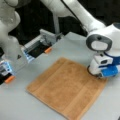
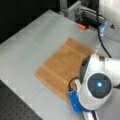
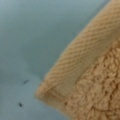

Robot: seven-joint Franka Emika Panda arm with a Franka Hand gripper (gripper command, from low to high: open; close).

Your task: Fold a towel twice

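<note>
The towel lies flat and unfolded on the grey table, spread as a single layer with no crease or doubled edge in either front view, so neither fold has been made yet. It sits near the middle of the table, turned so its sides run parallel to the table's edges; woven bands run near two opposite edges. In the wrist view one corner of the towel fills the right side, its ribbed hem and terry pile close up, with bare table beside it.

The gripper is down at the towel's corner toward a front view's right, low enough that it seems to touch or nearly touch the cloth. In a front view the gripper shows at the corner nearest the bottom of the picture, under the arm's white wrist. The fingers are hidden by the wrist body, so whether they are spread or pinched on the cloth cannot be told.

This looks like the start of the first fold: taking hold of a corner. Such a grasp calls for pinching only the hem, without bunching the cloth.

Behind the towel, at the table's far edge, stands a grey fixture with orange tabs.
</note>
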